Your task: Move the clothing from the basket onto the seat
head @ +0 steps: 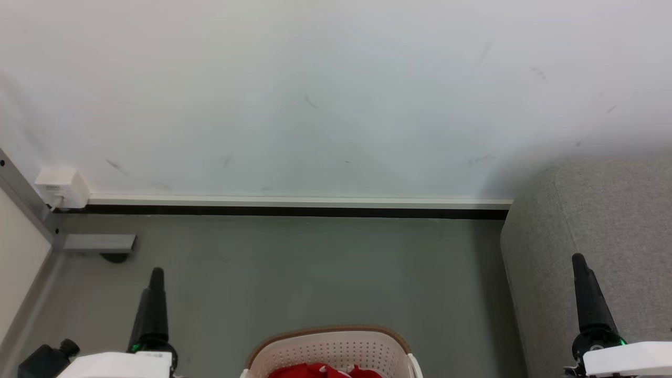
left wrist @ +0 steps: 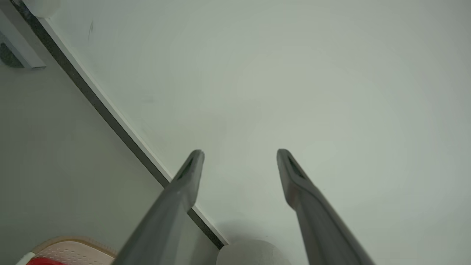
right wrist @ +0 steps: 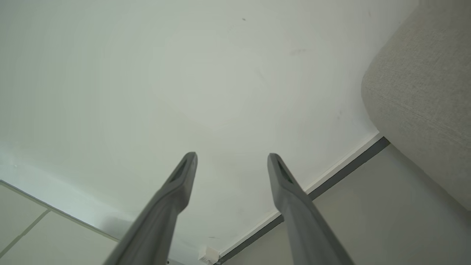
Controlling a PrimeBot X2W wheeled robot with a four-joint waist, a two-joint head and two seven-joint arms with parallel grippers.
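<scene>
Clothing: I am seeing a bright red heap lying inside the basket, at the very bottom edge of my head view. A sliver of red is also showing in the lower left corner of the left wrist view.
Basket: it is sitting on the floor straight ahead of me, between my two arms, showing its cream perforated wall and brown rim.
Left pincer: I am holding it released, fingers spread wide with nothing between them, hovering left of the basket and pointing toward the wall.
Right pincer: it is standing released as well, empty, hanging in front of the seat's side.
Floor: grey, running from the basket to the skirting.
Seat: light grey upholstery is rising on my right, well apart from the basket, its rounded corner reaching the wall.
Skirting: a white strip over a dark gap is running along the wall's foot.
Wall: white and lightly scuffed, it is closing off the far side.
</scene>
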